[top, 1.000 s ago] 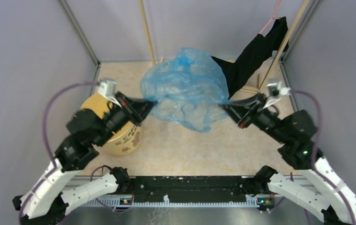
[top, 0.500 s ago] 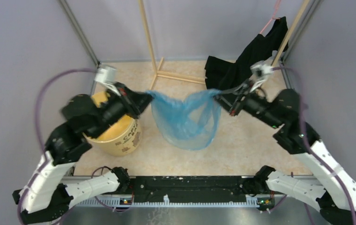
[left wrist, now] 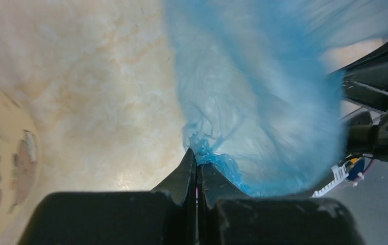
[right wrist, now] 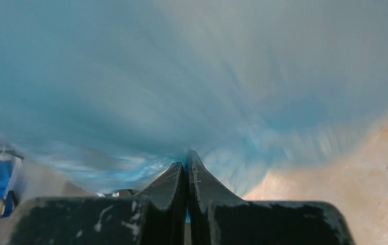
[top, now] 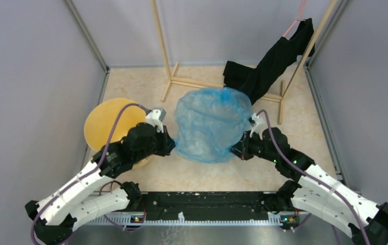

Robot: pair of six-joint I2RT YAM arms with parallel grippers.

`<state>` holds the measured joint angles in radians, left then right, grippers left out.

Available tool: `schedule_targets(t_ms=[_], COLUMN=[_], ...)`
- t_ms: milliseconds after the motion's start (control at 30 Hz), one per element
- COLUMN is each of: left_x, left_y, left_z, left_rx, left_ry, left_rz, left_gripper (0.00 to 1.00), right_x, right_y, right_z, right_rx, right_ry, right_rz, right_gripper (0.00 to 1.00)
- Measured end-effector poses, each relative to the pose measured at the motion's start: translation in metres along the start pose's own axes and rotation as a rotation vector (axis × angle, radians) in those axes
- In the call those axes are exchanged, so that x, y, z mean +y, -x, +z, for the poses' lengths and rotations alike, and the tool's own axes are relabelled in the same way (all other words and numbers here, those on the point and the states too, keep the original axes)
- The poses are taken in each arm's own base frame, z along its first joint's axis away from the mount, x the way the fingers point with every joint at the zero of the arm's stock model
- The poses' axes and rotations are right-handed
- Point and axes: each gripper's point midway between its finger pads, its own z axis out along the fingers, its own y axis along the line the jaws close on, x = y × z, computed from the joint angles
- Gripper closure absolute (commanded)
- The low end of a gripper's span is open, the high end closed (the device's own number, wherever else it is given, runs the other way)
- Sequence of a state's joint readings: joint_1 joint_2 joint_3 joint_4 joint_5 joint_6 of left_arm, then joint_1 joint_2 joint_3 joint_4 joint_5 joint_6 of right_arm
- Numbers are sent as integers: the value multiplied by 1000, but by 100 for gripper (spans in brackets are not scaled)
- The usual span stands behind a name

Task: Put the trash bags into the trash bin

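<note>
Well, the pale marbled beige tabletop sits boxed in by plain grey-lilac walls, with a thin wooden rack at the far side and a black cloth garment draped off its right end. Ballooned mid-table, the translucent light-blue plastic bag stretches between the left gripper and right gripper, each pinched tight on the film's edge. The round yellow-tan bin stands just left, the left arm crossing its near rim.
</note>
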<state>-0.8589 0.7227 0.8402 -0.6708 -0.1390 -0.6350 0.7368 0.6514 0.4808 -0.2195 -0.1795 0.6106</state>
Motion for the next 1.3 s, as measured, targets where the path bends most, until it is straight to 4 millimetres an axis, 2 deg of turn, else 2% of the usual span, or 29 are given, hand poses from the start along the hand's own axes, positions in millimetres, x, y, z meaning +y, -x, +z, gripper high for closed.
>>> schedule_targets(t_ms=[33,67,100,133,167,200,233,267,300,333,400,433,467,500,567,633,667,700,733,767,833,933,967,1000,1067,1133,1200,1233,1300], left_x=[-1,-10,-24,-46,-71,-97,-114,-122,-124,-120,-102,-89,-77,-63,-31,-6,5,6,3,-6,-39,-89,-97,-100,-93,-78,-63,-57,-49], left_y=[6,28,54,94,136,179,209,225,232,228,204,183,160,129,61,18,3,3,10,26,78,156,168,176,171,151,129,119,109], left_z=[-4,-16,-27,-43,-61,-85,-110,-129,-146,-153,-151,-137,-114,-80,-16,12,16,14,8,-2,-30,-86,-99,-110,-120,-108,-83,-71,-56], left_rx=[6,-13,-52,-126,-225,-344,-450,-523,-585,-623,-643,-619,-568,-475,-244,-84,-24,-19,-28,-57,-172,-398,-451,-499,-543,-517,-441,-400,-343], left_ry=[16,21,9,-27,-79,-145,-205,-245,-281,-302,-314,-304,-285,-243,-124,-23,21,28,25,7,-70,-229,-263,-293,-315,-285,-224,-188,-135], left_rz=[20,54,78,97,106,108,108,104,100,93,69,54,42,38,48,65,75,77,84,92,100,91,86,77,57,36,29,30,39], left_gripper=[100,100,100,100,100,100,100,100,100,100,100,100,100,100,100,100,100,100,100,100,100,100,100,100,100,100,100,100,100], right_x=[-2,3,18,37,68,93,120,146,161,170,166,156,140,122,73,19,-4,-16,-17,-12,20,98,114,134,136,127,105,89,69], right_y=[0,9,32,61,103,136,168,196,210,216,207,195,177,158,101,34,5,-9,-7,2,50,149,168,189,191,177,149,129,106], right_z=[1,0,-2,-5,-10,-19,-33,-52,-69,-85,-102,-102,-93,-77,-33,-3,3,4,3,0,-11,-46,-59,-83,-96,-100,-83,-67,-51], right_rx=[23,31,20,-13,-88,-159,-246,-340,-408,-464,-523,-533,-512,-478,-336,-172,-98,-55,-53,-60,-124,-327,-388,-481,-525,-548,-493,-433,-344], right_ry=[-23,-31,-26,-2,49,98,157,221,266,303,332,329,312,290,206,93,31,-14,-32,-35,-5,138,176,227,245,258,237,208,149], right_rz=[-11,-31,-64,-100,-148,-187,-226,-265,-290,-307,-312,-297,-268,-232,-137,-44,-10,7,6,-8,-68,-184,-210,-245,-249,-226,-185,-158,-131], right_gripper=[100,100,100,100,100,100,100,100,100,100,100,100,100,100,100,100,100,100,100,100,100,100,100,100,100,100,100,100,100])
